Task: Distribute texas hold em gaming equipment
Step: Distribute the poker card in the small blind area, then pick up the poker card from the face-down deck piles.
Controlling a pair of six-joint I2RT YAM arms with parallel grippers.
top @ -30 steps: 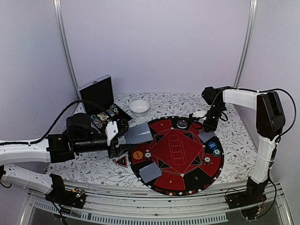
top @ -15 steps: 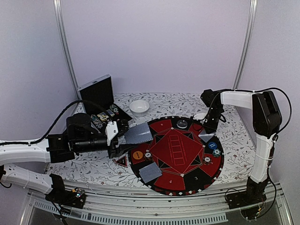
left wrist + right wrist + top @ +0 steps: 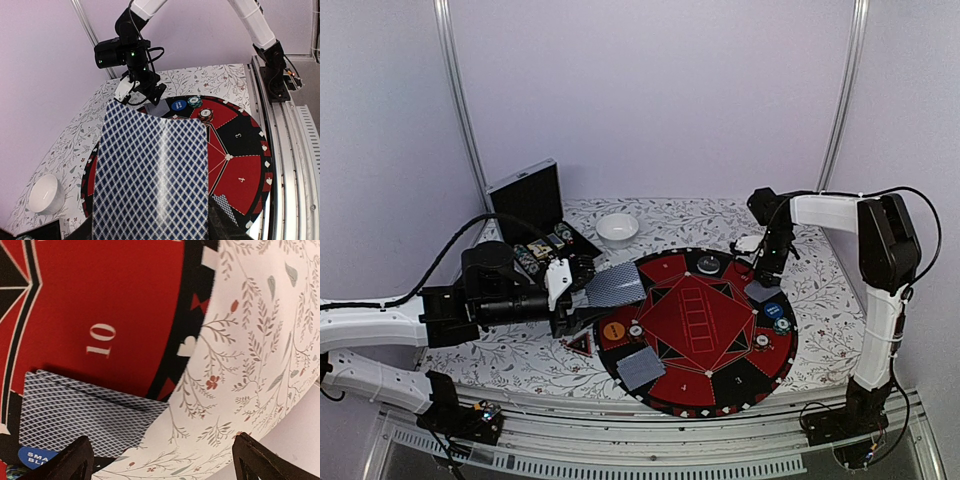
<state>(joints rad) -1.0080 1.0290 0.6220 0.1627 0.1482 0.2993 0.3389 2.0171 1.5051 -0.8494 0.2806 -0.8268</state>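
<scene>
Where the top view looks down on the counter (image 3: 500, 350), the left fingers (image 3: 582, 272) clamp a stack of playing cards (image 3: 616, 288) at the felt mat's (image 3: 705, 310) left rim, while the right fingers (image 3: 764, 270) hang just above the dealt cards (image 3: 763, 292). The left wrist view fills with that stack (image 3: 150, 170), backs up. The right wrist view shows both right fingers (image 3: 72, 460) spread wide, touching nothing, the dealt cards (image 3: 85, 410) flat beside the blue button (image 3: 32, 457).
</scene>
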